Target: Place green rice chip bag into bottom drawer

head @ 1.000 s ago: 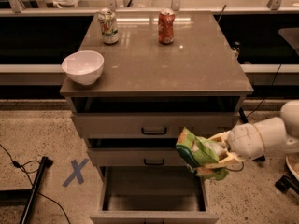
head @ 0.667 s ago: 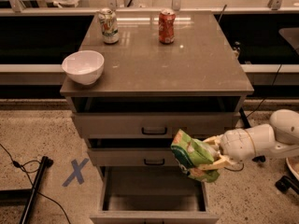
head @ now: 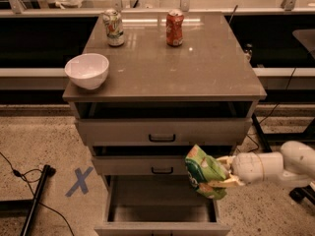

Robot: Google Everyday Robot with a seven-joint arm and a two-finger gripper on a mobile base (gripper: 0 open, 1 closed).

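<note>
- One green rice chip bag (head: pixel 204 172), clamped in the gripper (head: pixel 225 173), hanging over the right side of the open bottom drawer (head: pixel 147 209).
- Step, as judged: carry-in. Next move likely calls for shifting left, lowering, then releasing.

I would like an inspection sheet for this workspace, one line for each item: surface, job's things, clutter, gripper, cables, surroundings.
Surface: grey cabinet top, bearing three things at its back and left.
Job's things: green rice chip bag held in the air over the right side of the bottom drawer, which stands open; the bag is not yet inside.
Clutter: white bowl at the left front edge; green and white can and red can upright at the back.
Gripper: gripper right of the cabinet, level with the middle drawer, shut on the bag.
Cables: black cable on the floor at left.
Surroundings: blue tape X and black pole on the speckled floor.
</note>
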